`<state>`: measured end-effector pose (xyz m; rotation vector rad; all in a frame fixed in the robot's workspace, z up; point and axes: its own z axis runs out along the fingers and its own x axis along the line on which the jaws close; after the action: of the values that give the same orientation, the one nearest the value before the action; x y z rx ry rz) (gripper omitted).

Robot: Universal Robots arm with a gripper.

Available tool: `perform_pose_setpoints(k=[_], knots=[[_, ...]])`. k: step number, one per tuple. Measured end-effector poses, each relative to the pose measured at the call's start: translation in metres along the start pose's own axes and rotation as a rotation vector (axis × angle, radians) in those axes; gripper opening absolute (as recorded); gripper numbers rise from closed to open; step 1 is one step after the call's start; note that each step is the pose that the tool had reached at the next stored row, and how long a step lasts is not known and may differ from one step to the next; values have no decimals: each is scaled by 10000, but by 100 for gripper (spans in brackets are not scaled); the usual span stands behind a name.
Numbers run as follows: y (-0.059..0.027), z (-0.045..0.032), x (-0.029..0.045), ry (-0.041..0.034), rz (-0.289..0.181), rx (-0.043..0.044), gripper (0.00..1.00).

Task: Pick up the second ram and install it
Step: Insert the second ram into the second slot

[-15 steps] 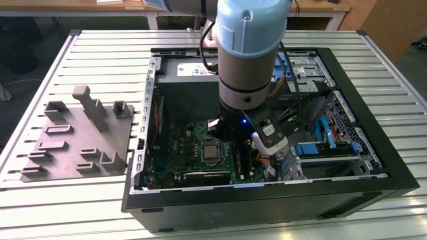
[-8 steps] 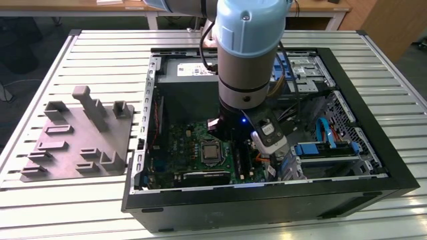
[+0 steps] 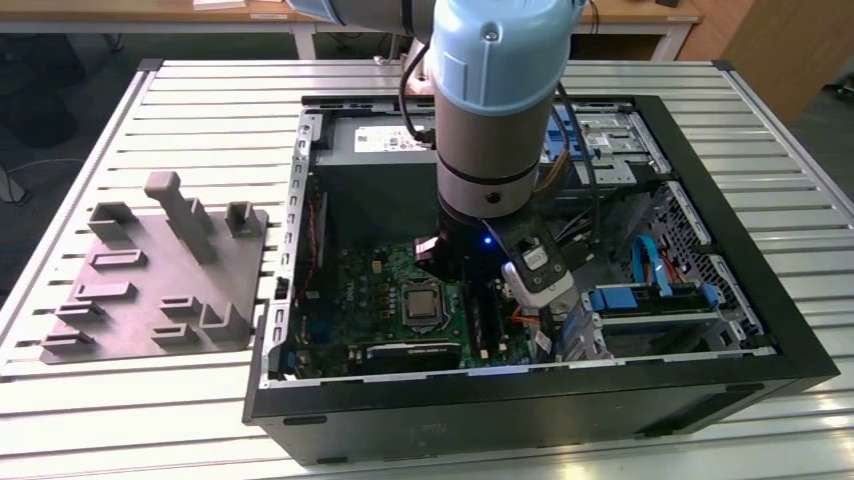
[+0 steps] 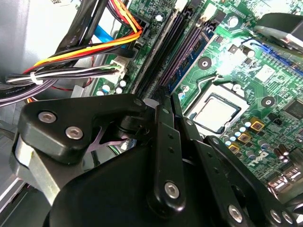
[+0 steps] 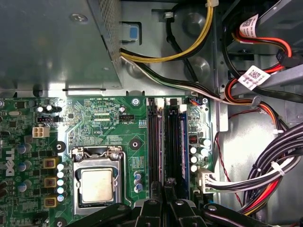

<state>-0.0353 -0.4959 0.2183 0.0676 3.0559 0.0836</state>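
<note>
My gripper (image 3: 478, 285) reaches down inside the open computer case (image 3: 747, 300), over the memory slots of the green motherboard (image 3: 374, 290). In the first wrist view its black fingers (image 5: 161, 208) meet at the gripper (image 5: 168, 185), shut on the second ram (image 5: 173, 142). This thin dark stick stands on edge along a slot (image 5: 152, 142), beside the processor socket (image 5: 97, 184). Whether it is seated I cannot tell. In the second wrist view the gripper (image 4: 166, 101) points along the dark slots (image 4: 189, 47).
Bundles of coloured cables (image 5: 265, 175) and a metal drive cage (image 5: 47, 42) crowd the slots. A blue-handled drive bay (image 3: 641, 300) sits toward the exterior view's right. A grey parts fixture (image 3: 147, 280) lies on the slatted table (image 3: 200, 110), outside the case.
</note>
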Motion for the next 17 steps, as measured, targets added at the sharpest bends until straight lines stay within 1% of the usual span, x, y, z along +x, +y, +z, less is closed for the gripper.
perform_pose_setpoints(k=[2, 8, 13, 17], knots=[[1, -1, -1, -3, -2, 19, 14], [3, -24, -4, -5, -13, 140, 14], [17, -18, -22, 22, -63, 150, 14], [25, -7, -23, 26, -83, 148, 14]])
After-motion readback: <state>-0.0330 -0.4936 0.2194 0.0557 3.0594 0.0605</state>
